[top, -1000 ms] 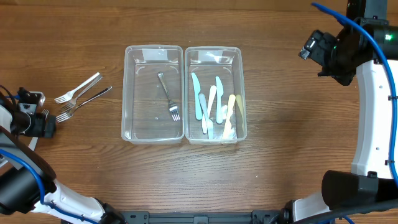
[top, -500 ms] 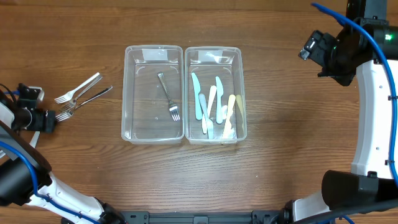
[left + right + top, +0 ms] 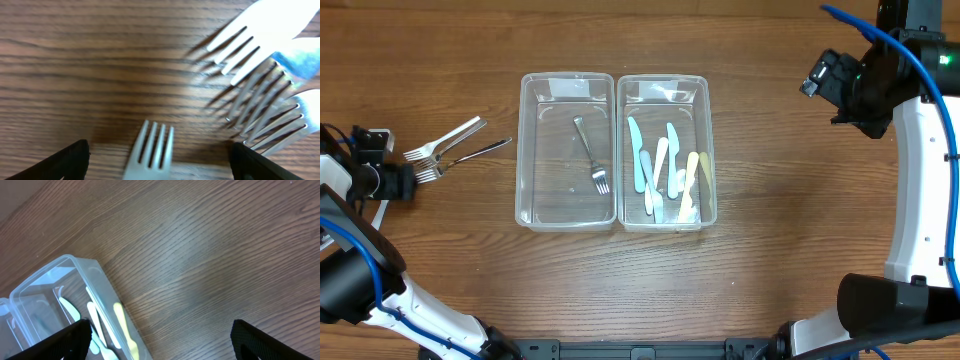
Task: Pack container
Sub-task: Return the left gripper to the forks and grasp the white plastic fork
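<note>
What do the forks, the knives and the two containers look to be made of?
Forks: some plastic, others metal, likely steel, with a polished finish that glares bright in the left wrist view.
Knives: probably plastic, in flat matte pastels of blue, cream and yellow.
Left container and right container: clear glossy plastic. The table grain shows through them.

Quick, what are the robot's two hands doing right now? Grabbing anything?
Left end effector: open, with a fork in the gap, not gripped.
Right end effector: open, holding nothing.
</note>
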